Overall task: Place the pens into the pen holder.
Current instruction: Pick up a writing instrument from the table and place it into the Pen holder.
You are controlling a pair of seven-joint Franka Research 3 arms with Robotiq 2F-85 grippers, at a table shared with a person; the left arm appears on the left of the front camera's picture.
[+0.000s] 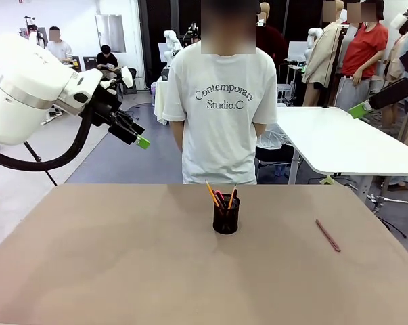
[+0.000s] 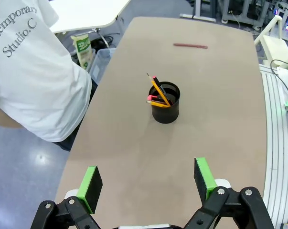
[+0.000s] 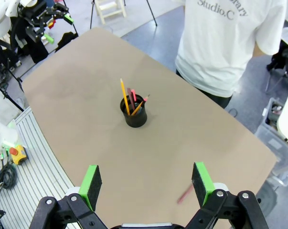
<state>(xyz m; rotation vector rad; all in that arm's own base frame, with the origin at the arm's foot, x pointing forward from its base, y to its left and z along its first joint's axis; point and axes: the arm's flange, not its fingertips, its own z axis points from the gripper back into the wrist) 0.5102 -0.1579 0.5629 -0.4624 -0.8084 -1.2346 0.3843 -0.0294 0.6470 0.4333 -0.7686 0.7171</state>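
Black pen holder [image 1: 226, 220], shirt [image 1: 220, 135] "Contemporary Studio.C", seemingly reddish pen [image 1: 328, 235]

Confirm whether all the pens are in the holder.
No: one reddish-brown pen lies flat on the table, apart from the pen holder.
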